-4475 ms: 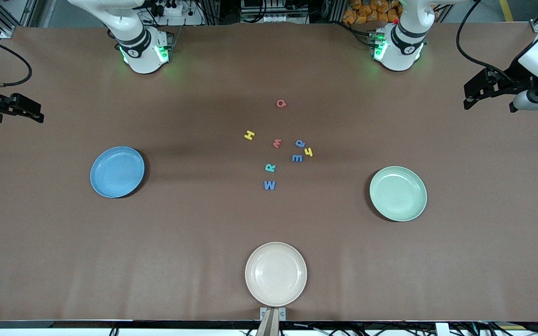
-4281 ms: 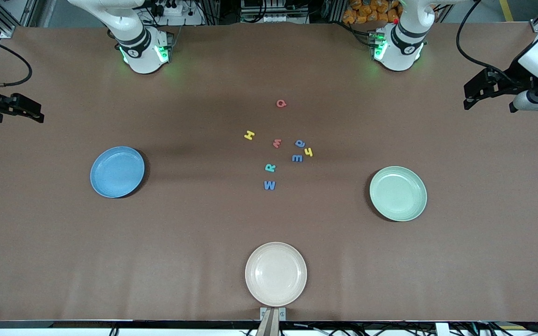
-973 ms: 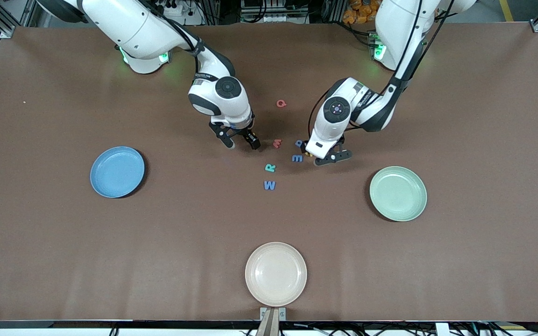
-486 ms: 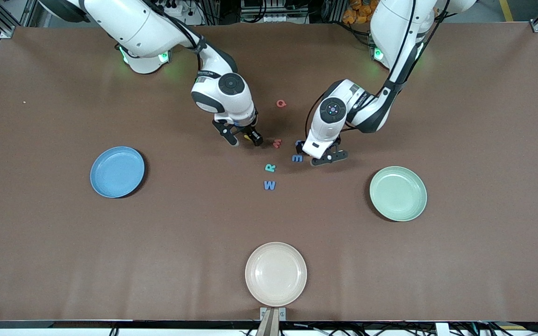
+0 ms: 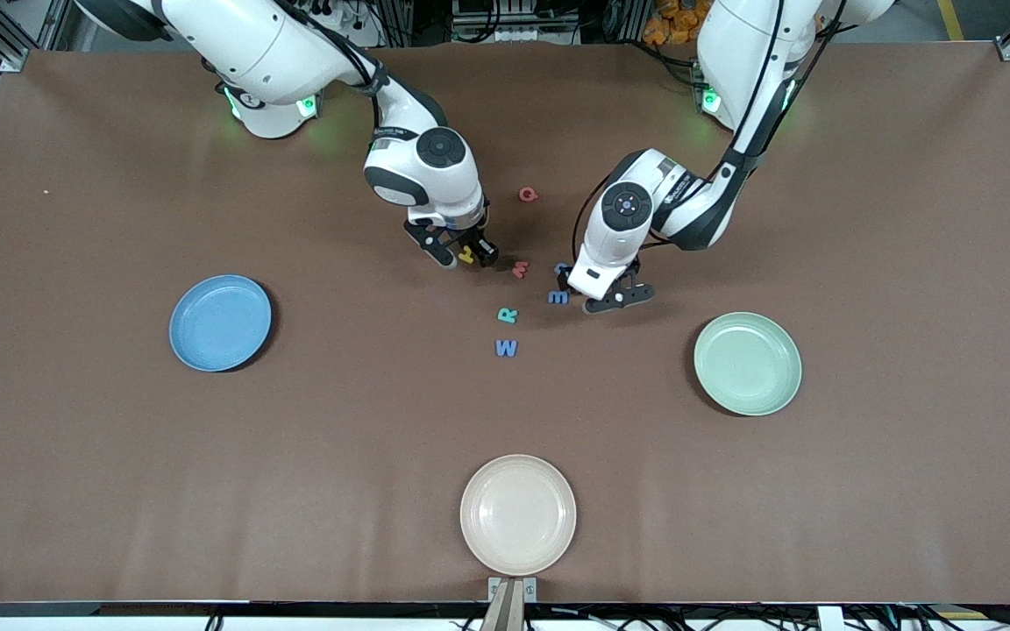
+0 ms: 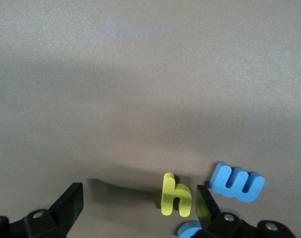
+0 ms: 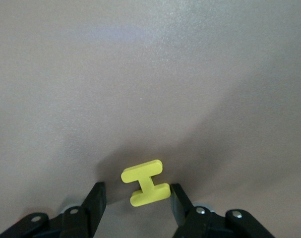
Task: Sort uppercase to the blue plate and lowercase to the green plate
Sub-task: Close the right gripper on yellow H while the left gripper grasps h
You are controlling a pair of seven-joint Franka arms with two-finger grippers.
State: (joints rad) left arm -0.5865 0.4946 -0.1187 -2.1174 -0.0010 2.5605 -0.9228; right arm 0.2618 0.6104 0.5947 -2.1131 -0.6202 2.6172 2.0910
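Mid-worktop, the right gripper [image 5: 466, 255] has its fingers apart around the yellow H [image 7: 146, 183], bars crosswise between them. The left gripper [image 5: 594, 294], fingers wide apart, straddles the yellow lowercase h, its long axis crosswise to the gap.

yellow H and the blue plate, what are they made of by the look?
Small yellow capital H: looks like foam, matte, thick flat-cut slab with square edges and no shine; it sits between the right gripper jaws. Round shallow sky-blue plate: probably hard plastic or melamine, smooth with a faint sheen on its raised rim; ceramic can't be ruled out.
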